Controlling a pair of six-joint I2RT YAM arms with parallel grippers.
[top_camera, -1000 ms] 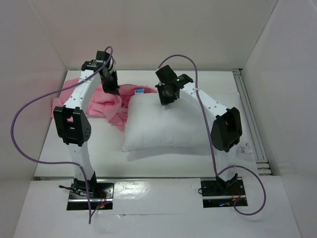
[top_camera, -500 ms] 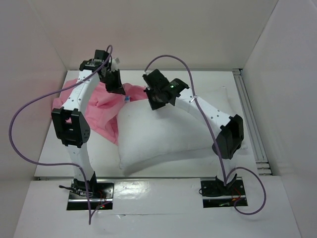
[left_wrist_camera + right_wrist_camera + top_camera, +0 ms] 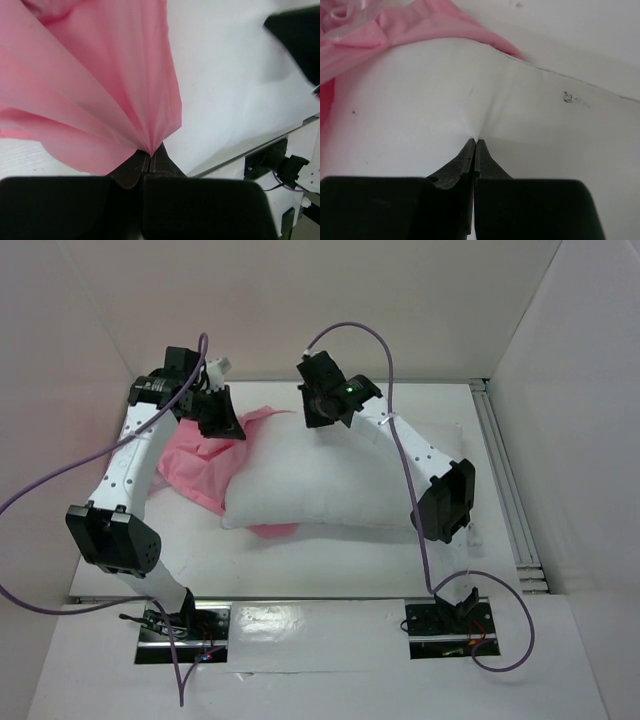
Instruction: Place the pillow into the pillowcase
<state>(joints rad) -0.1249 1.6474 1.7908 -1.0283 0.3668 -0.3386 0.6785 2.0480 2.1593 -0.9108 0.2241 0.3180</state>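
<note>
Left wrist view: the left tool [image 3: 150,152], jaws together, pinches a gathered fold of the pink satin pillowcase [image 3: 90,75], which fans toward 12 o'clock, presumably to hold its mouth up. Right wrist view: the right tool [image 3: 475,141] is clamped on a puckered pinch of the white pillow [image 3: 410,100], likely for dragging. Top external view: the pillow lies mid-tabletop [image 3: 330,565], with pink cloth showing beneath its 9 o'clock end.

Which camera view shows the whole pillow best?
The top external view: the pillow shows there nearly whole, its left end overlapping the pillowcase. The right wrist view shows only the patch pinched by the right gripper; the left wrist view shows mainly the pillowcase.
</note>
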